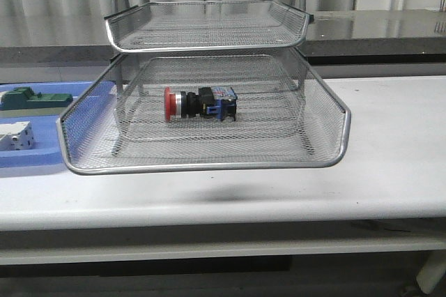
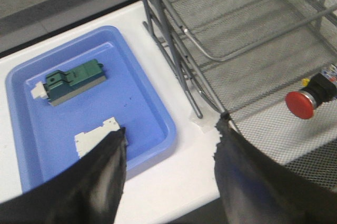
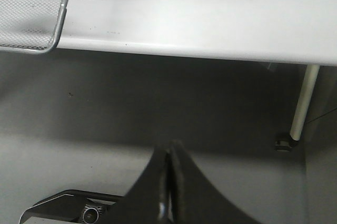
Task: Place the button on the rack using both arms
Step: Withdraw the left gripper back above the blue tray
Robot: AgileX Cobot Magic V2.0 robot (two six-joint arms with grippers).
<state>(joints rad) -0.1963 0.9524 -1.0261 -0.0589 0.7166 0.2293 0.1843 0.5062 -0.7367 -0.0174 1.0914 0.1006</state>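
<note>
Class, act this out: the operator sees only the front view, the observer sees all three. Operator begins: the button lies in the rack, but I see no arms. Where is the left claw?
Observer: The left claw hangs open above the table, between the blue tray and the rack.
Operator: Holding anything?
Observer: No, nothing lies between its fingers.
Operator: And the right claw?
Observer: The right claw is shut, empty, beyond the table's front edge, over the floor.
</note>
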